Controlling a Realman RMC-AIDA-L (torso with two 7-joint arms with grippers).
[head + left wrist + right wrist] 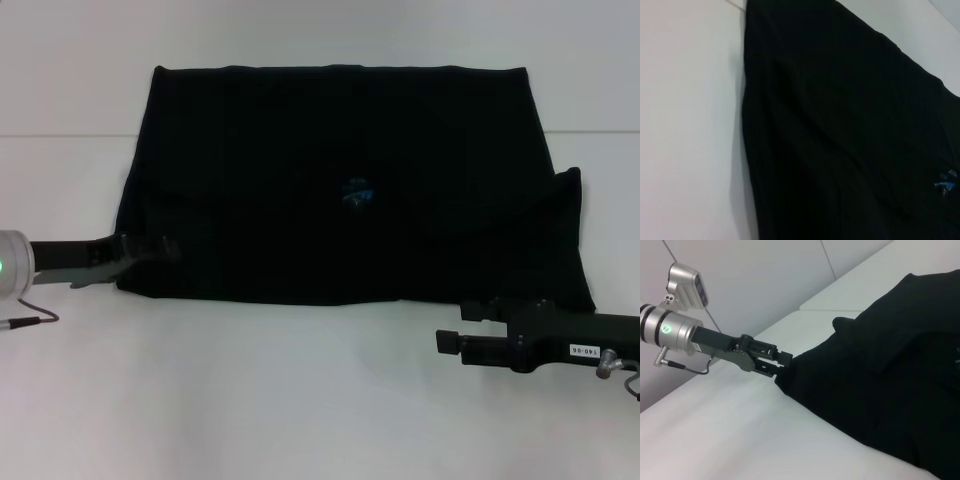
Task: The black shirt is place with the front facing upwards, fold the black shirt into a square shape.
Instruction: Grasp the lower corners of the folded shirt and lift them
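Note:
The black shirt [340,180] lies flat on the white table [300,400] as a wide rectangle, with a small blue label [357,190] near its middle. A sleeve flap [565,200] sticks out on the right side. My left gripper [150,248] reaches in from the left and is shut on the shirt's left edge, close to the near left corner; the right wrist view shows its fingers [782,360] pinching the cloth [880,385]. My right gripper [450,328] hovers just in front of the shirt's near right edge, open and holding nothing. The left wrist view shows only the shirt [840,130], the label [945,185] and bare white table.
Bare white table surrounds the shirt on all sides. A seam in the table [60,136] runs behind the shirt's left side. A white wall [765,275] rises behind the table. A thin cable [30,320] trails from the left arm.

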